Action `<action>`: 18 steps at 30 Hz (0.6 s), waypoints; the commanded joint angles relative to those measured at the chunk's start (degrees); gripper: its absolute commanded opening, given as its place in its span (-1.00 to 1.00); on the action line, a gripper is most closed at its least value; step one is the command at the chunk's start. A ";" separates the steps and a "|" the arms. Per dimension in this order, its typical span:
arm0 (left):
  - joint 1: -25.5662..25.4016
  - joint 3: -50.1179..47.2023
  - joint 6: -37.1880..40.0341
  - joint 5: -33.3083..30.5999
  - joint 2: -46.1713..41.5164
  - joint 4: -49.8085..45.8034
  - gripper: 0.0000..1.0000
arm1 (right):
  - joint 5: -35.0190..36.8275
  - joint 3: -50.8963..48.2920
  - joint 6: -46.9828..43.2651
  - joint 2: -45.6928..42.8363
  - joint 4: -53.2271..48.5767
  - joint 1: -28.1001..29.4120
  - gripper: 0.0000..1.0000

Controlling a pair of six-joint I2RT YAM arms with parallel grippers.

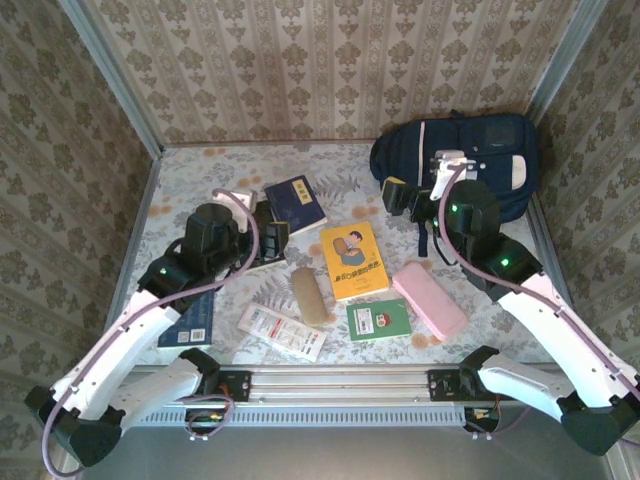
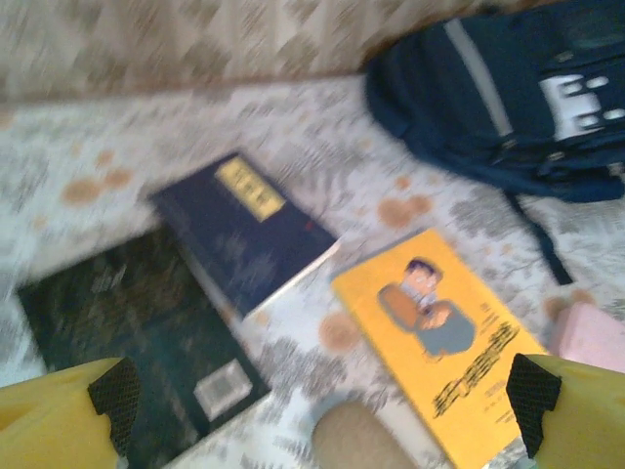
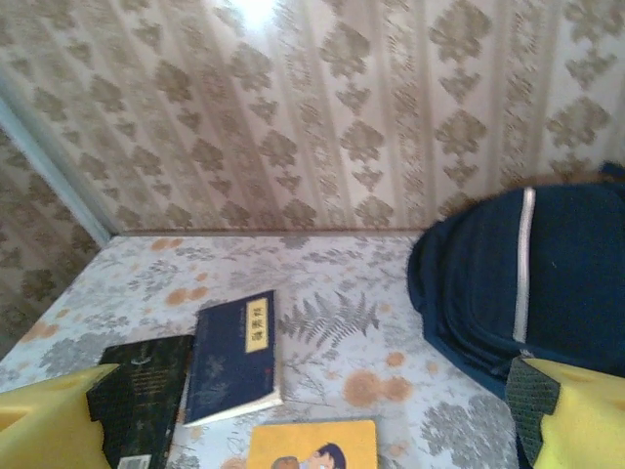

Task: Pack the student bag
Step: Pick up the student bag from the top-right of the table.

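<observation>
Student bag (image 1: 470,160) is pictured at the upper right of the desk (image 1: 190,180); the left hand (image 1: 272,238) and right hand (image 1: 400,197) are shown with jaws apart, nothing gripped, near a yellow book (image 1: 353,260).

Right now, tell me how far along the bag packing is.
Done: nothing visibly packed; the student bag lies at the far right of the table, whether unzipped I cannot tell. In hand: nothing; the left hand and right hand are open and empty. Left: the yellow book, navy book, pink pencil case, green booklet, tan case and white packet all lie on the table.
</observation>
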 commanded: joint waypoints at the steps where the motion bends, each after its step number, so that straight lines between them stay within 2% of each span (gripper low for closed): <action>1: 6.60 -4.49 -12.25 5.36 -1.85 -5.93 1.00 | -6.85 6.13 7.18 10.14 -12.80 -8.68 0.99; 2: 8.14 -4.60 -12.91 7.66 -1.18 -6.89 1.00 | -5.02 10.55 7.53 15.53 -18.09 -9.76 0.99; 5: 10.43 -3.98 -10.64 11.87 2.00 -12.46 1.00 | 1.99 17.40 9.97 28.14 -21.16 -10.31 0.99; 8: 9.78 -4.80 -10.99 11.95 2.23 -16.90 1.00 | 0.51 24.18 10.68 38.38 -23.97 -11.72 0.99; 10: 9.11 -7.72 -11.02 13.40 0.05 -15.15 1.00 | -0.42 26.51 8.26 43.28 -21.10 -12.42 0.94; 12: 7.37 -9.51 -10.51 12.00 -2.10 -14.53 1.00 | -0.10 32.10 6.76 49.53 -21.51 -13.52 0.86; 15: 7.74 -7.51 -10.32 9.27 -4.47 -17.17 1.00 | -0.27 43.34 4.93 59.93 -24.97 -15.16 0.77; 18: 7.75 -5.41 -8.52 8.98 -6.96 -19.07 1.00 | 2.81 51.86 2.78 67.28 -27.41 -16.29 0.70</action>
